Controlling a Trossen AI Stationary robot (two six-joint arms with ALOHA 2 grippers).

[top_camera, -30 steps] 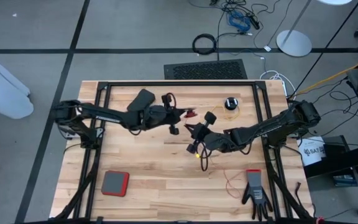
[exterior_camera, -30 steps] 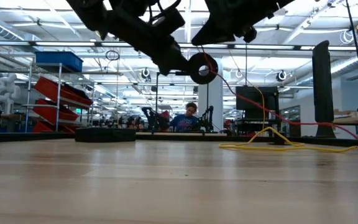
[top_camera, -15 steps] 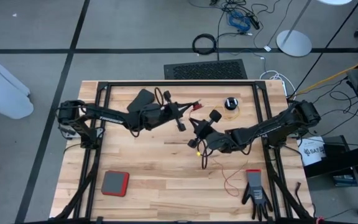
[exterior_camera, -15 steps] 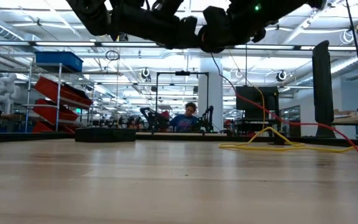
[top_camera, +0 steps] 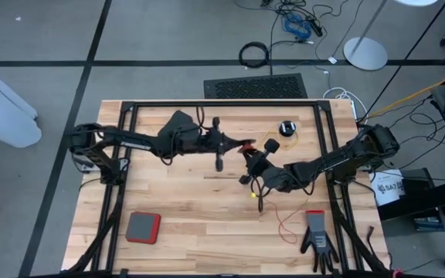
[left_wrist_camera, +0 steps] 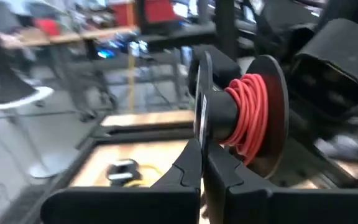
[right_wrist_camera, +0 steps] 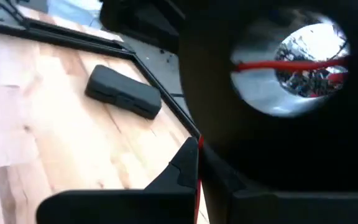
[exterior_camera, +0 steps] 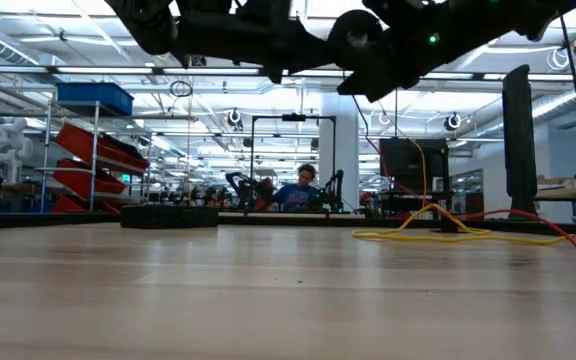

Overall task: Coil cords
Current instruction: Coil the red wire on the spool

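Reel (left_wrist_camera: pixel 241 118) with red cord wound on it sits mid-table in the air, left gripper (left_wrist_camera: pixel 202 163) pinching its flange while the right gripper (right_wrist_camera: pixel 197 163) nips the cord: keep tension even, I'd say.

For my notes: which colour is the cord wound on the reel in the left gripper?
Red-orange. The cord on the reel shows best in the left wrist view.
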